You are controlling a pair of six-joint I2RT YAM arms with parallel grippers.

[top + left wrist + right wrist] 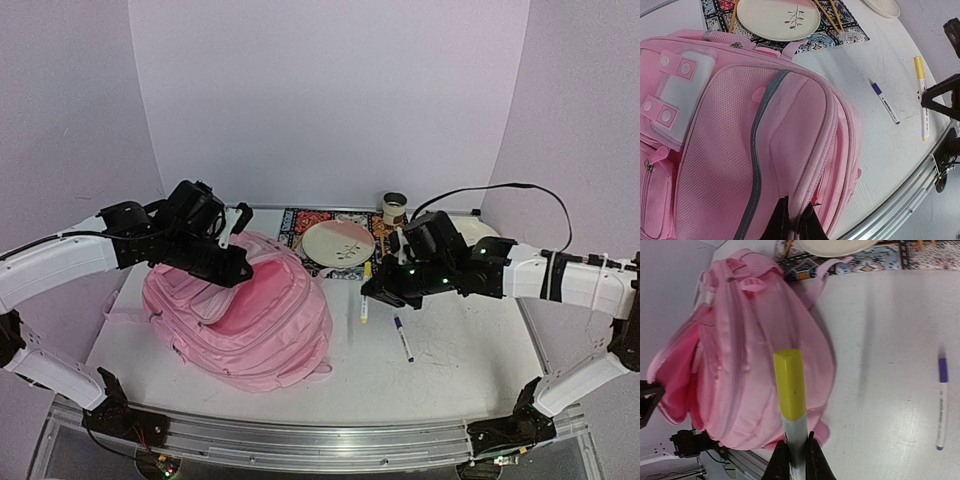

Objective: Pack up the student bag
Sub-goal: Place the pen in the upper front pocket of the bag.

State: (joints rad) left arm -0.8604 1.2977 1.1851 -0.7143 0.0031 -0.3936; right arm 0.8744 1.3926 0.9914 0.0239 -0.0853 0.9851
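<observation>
Fabric, soft and pink, made the bag point(255, 325) floppy and light as it sprawled front-up on the left of the desk point(460, 360); seams and zip edges looked the surest holds. The left pincer point(792, 220) pinched a fold beside a zip, seemingly propping the mouth apart. The right pincer point(794, 460) was clamped on a yellow marker point(788, 385) just right of the bag. Nearby lay a blue pen point(403, 338); farther back sat a plate point(338, 243) on a mat point(297, 222) and a cup point(395, 207), none blocking the way.
</observation>
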